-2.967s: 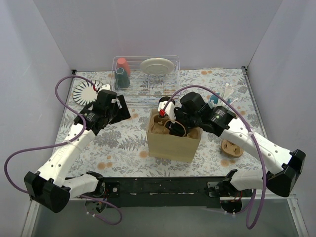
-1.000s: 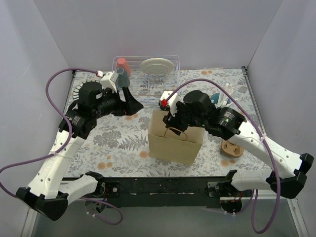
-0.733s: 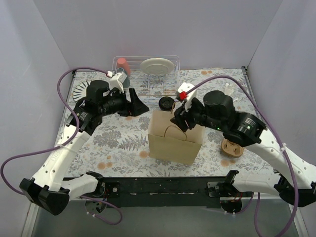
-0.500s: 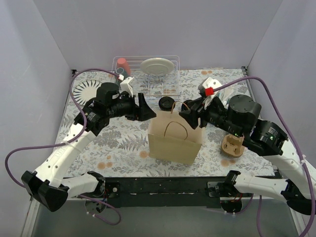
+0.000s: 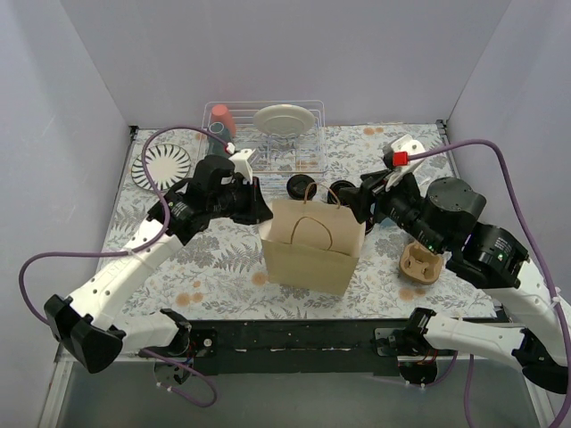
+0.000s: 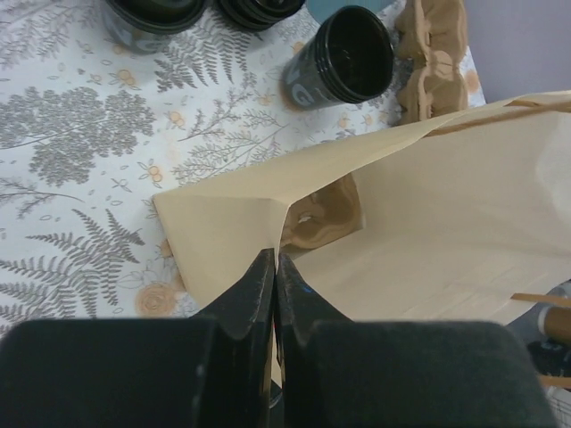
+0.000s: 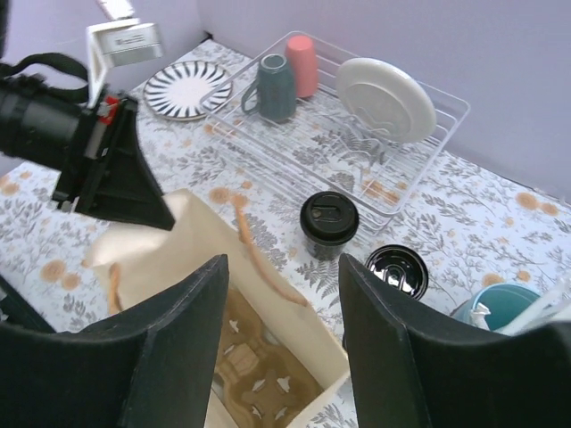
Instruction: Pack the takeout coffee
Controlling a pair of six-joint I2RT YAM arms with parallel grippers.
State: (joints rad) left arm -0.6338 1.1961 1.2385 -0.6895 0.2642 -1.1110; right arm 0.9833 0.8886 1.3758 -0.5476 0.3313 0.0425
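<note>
From above: the left claw [image 5: 261, 212] pinches the left rim of the bag [image 5: 312, 259]; the lidded cup [image 5: 297, 186] and the open cup [image 5: 341, 192] stand just behind the bag (both outside it). Left wrist: paper clamped between its fingers [image 6: 250, 294]. Right wrist: the right claw [image 7: 284, 357] hangs spread above the bag.

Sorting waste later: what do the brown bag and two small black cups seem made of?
Tall brown handled bag: matte kraft paper, judging by crisp creases. Lidded small black cup and open small black cup: glossy, probably plastic or coated paper; the sheen leaves it open.
</note>
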